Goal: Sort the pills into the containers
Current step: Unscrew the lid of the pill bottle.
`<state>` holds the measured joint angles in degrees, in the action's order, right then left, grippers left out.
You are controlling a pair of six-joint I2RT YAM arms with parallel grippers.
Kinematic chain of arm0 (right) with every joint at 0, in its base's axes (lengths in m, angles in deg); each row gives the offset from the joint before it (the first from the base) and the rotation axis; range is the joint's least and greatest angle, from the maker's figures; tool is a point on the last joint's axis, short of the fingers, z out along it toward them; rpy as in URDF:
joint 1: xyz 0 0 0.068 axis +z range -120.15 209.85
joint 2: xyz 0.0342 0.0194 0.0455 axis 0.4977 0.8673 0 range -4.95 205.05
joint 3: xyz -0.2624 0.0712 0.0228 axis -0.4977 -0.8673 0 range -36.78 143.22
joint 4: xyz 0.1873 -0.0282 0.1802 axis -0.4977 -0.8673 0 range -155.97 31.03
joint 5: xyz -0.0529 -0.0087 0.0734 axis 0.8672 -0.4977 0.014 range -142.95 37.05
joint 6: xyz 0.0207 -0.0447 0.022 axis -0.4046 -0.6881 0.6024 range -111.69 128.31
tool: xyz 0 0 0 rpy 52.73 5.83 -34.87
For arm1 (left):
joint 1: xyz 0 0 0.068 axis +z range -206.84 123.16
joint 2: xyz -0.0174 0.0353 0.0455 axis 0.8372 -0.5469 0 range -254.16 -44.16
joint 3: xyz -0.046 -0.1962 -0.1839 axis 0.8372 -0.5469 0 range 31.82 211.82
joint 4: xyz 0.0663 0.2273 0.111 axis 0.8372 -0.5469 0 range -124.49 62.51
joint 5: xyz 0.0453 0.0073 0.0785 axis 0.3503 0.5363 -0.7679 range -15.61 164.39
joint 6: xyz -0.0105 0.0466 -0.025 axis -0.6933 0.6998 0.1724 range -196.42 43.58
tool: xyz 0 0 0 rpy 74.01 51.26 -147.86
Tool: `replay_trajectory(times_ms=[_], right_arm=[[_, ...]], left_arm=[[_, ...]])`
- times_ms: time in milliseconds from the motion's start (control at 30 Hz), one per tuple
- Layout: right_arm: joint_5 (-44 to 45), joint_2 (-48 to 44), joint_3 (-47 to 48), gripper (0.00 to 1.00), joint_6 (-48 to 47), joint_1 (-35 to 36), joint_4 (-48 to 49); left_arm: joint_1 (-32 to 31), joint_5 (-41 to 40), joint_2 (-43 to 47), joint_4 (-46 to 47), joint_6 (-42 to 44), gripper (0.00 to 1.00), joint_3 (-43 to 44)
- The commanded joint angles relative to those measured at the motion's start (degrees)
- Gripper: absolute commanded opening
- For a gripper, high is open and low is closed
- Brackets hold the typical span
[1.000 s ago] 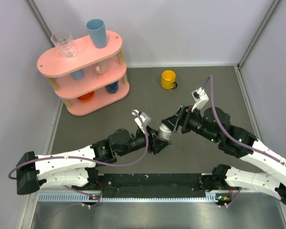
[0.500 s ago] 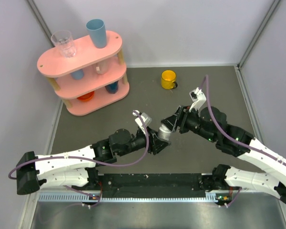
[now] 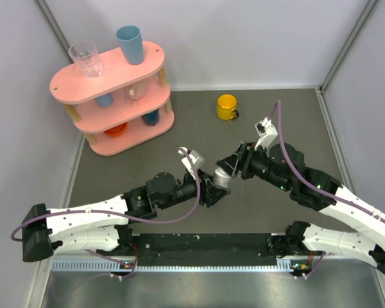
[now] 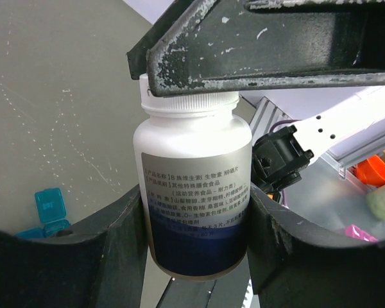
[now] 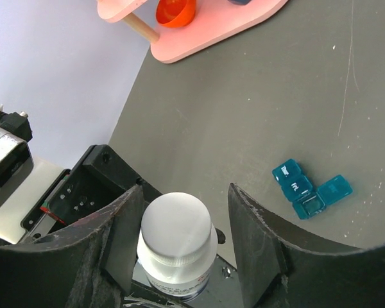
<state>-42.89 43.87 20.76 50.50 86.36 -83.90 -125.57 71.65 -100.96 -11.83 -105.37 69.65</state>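
Bottle (image 4: 192, 160): white plastic cyl.; teal square-cell pill box (image 5: 311, 189)

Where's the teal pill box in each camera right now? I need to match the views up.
Top external: not in sight.
Left wrist: the teal pill box sits at the lower left edge, one lid open.
Right wrist: it lies right of centre, off to the right of the bottle.
Shared landmark: the white bottle, mid-frame in the first two, bottom centre in the third.
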Motion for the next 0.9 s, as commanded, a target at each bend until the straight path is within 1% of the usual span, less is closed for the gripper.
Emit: replay_trajectory(times_ms=[0,67,133,167,200,300,400,467,567,800,867], right_arm=[[0.31,-0.21,0.82,0.53,0.43,0.71,2.16],[0.04,-0.21,0.82,0.49,0.43,0.70,2.43],[-0.39,-0.13,0.82,0.48,0.43,0.71,2.60],[-0.57,-0.04,0.82,0.53,0.61,0.71,2.69],[-0.75,0.05,0.82,0.55,0.52,0.79,2.69],[-1.27,-0.04,0.65,0.58,0.70,0.71,2.87],[-1.63,-0.04,0.47,0.59,0.78,0.71,2.87],[-1.80,-0.04,0.29,0.55,0.78,0.71,2.95],[-2.15,-0.13,0.12,0.55,0.96,0.71,3.04],[-2.68,-0.13,-0.41,0.56,1.14,0.71,3.22],[-2.86,0.14,-0.50,0.59,1.22,0.71,3.22]], left_arm=[[-0.18,-0.60,0.46,2.97,0.56,0.00,2.26],[-0.18,-0.42,0.46,3.15,0.39,0.00,1.99],[-0.26,-0.60,0.46,3.32,0.30,0.00,1.90],[-0.26,-0.60,0.54,3.32,0.30,0.00,1.90],[-0.18,-0.68,0.37,3.32,0.30,0.00,1.90],[-0.18,-0.77,0.37,3.32,0.47,0.00,1.99],[-0.18,-0.86,0.46,3.24,0.65,0.00,1.99],[-0.18,-0.77,0.46,3.24,0.65,0.00,2.08],[-0.18,-0.86,0.55,3.32,0.65,0.00,1.82],[-0.18,-1.04,0.55,3.41,0.74,0.00,1.99],[-0.18,-1.04,0.46,3.41,0.82,0.00,1.99]])
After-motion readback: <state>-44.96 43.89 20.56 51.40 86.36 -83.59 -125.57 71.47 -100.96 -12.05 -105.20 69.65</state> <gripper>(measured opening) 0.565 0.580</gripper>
